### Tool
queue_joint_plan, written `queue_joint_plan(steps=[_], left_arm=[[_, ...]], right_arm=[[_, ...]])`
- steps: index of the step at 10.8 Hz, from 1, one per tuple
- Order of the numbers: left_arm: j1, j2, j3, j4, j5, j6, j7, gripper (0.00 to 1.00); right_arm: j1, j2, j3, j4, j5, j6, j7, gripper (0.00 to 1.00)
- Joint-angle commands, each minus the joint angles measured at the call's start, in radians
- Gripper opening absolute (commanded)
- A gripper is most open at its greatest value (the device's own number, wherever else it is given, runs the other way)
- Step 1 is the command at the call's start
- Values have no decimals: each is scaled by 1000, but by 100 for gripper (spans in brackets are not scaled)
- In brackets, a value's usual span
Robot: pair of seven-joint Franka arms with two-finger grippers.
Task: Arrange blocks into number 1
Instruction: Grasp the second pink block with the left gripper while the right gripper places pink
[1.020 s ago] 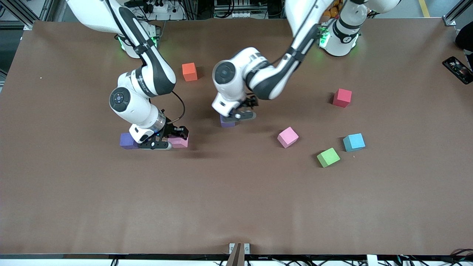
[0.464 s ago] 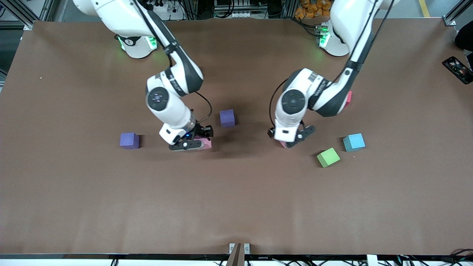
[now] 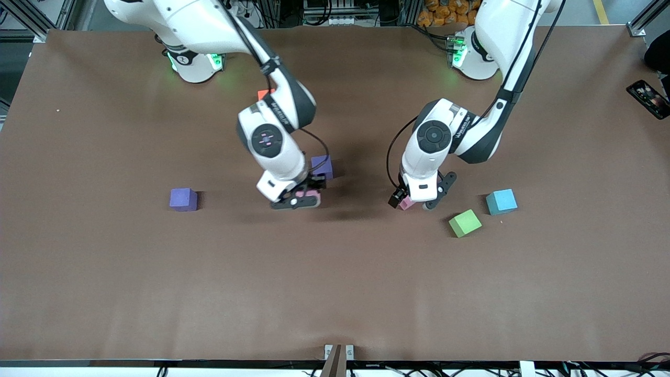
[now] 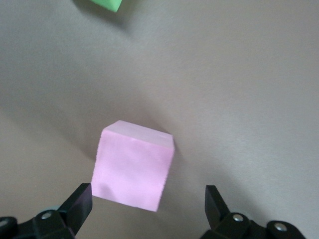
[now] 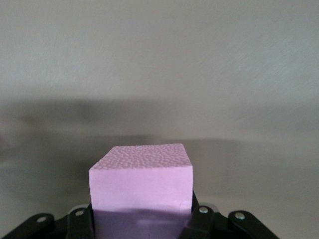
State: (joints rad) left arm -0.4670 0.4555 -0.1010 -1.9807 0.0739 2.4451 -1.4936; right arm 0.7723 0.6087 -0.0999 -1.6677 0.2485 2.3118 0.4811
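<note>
Front view shows the right gripper (image 3: 305, 200) clamped on a pink block (image 3: 309, 197), just beside a purple block (image 3: 322, 166). The left gripper (image 3: 417, 202) (fingers spread wide) hovers above the other pink block (image 4: 133, 166).

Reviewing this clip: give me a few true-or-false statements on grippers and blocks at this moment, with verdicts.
1. The right gripper is shut on a pink block. True.
2. The left gripper already grips the other pink block. False: its fingers are open above it.
3. The green block sits nearer the front camera than the blue cube. True.
4. The two purple blocks touch. False: one lies apart, toward the right arm's end; the other is beside the right gripper.
</note>
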Motion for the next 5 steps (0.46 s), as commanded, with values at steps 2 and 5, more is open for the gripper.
queue_joint_plan(steps=[2, 5], left_arm=[[2, -9, -3, -46, 72, 23, -40, 100], [8, 5, -3, -40, 99, 28, -21, 100]], right_arm=[[56, 65, -17, 43, -8, 47, 71, 52], [71, 59, -15, -15, -9, 66, 79, 52]])
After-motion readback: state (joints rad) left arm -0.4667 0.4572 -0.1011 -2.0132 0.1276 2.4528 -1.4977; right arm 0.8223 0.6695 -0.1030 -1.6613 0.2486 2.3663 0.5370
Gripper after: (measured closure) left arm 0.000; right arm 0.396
